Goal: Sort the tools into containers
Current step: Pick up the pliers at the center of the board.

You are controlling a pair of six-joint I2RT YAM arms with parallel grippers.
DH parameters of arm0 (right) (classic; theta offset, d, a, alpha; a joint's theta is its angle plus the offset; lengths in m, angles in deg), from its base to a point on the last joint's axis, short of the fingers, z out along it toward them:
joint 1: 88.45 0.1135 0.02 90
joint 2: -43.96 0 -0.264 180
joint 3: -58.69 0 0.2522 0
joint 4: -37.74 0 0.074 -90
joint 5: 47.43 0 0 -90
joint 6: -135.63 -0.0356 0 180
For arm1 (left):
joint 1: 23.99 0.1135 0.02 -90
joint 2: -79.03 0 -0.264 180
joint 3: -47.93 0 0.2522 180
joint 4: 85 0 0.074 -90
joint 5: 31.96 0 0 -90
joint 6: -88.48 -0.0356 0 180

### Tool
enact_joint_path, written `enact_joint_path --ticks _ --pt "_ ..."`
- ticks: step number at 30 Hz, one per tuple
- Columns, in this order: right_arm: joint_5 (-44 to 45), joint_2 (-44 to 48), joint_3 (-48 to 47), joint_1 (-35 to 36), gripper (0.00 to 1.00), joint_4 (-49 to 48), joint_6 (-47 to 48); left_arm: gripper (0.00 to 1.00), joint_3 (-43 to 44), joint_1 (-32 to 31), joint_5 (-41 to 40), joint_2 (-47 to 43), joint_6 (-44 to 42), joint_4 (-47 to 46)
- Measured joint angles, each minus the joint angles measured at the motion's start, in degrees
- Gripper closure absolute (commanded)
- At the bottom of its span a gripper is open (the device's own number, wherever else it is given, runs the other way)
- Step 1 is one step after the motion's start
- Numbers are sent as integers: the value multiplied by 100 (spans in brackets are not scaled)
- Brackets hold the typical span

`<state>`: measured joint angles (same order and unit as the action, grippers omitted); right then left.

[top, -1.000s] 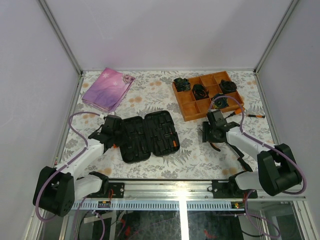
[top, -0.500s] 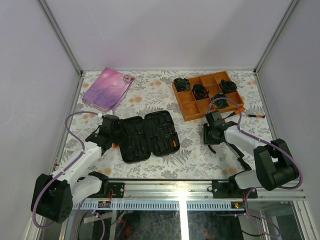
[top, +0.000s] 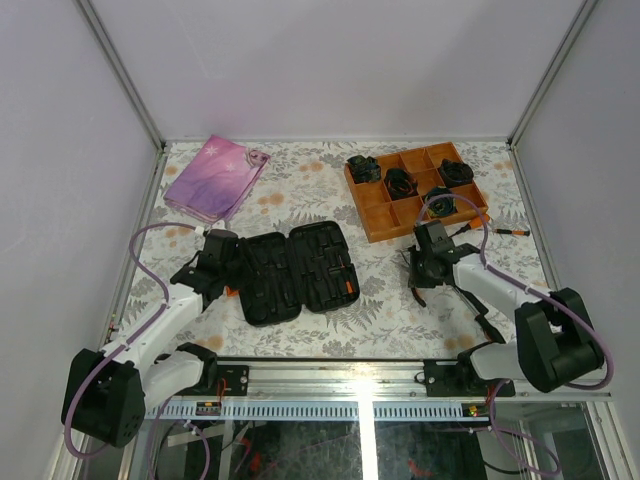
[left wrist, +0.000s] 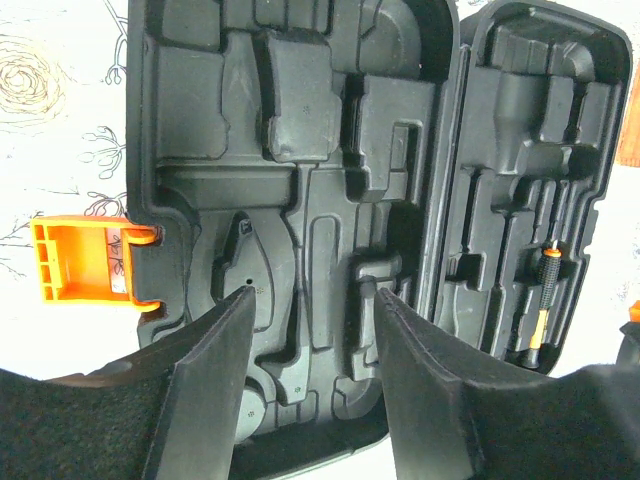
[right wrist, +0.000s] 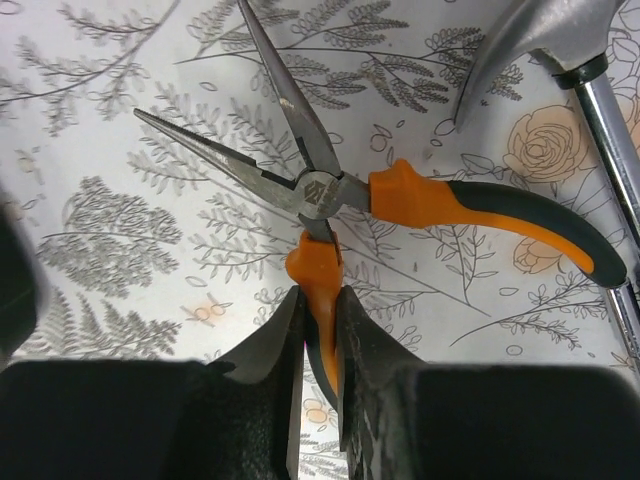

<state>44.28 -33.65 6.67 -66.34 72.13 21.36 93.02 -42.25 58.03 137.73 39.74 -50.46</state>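
— Where are the pliers?

— I have them on the right wrist camera, flat on the flowered table. The long nose is spread in a V and points away from me, and the two orange-and-black handles are splayed apart. From overhead I barely see them: they are a dark sliver under the right arm, just this side of the orange tray.

— And the right pincer?

— Nearly closed. Its two fingers press either side of the nearer handle, and the other handle sticks out free to the right. A shiny metal tool lies just past it, which the overhead view does not show me clearly.

— The case?

— Lying open like a book at mid-table, well apart from the pliers. The left wrist camera shows me the moulded slots, and one slim screwdriver sits in the right half. An orange tab juts from the left edge.

— The left pincer?

— About half open over the left half of the case, fingers apart, gripping nothing. I cannot tell if the tips touch the moulding. A pink pouch lies at the far left.
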Motion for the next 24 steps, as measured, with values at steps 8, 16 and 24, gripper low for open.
enact_joint_path --ticks 8,16,24 --pt "-337 922 68 0 100 55 -83 50 -11 0 4 7 -2 -7" --pt "-931 1784 219 0 100 -116 -442 50 -136 0 127 162 -2 -26" --pt "-1445 2275 424 35 100 -544 -1005 51 -341 -321 221 168 105 -181"
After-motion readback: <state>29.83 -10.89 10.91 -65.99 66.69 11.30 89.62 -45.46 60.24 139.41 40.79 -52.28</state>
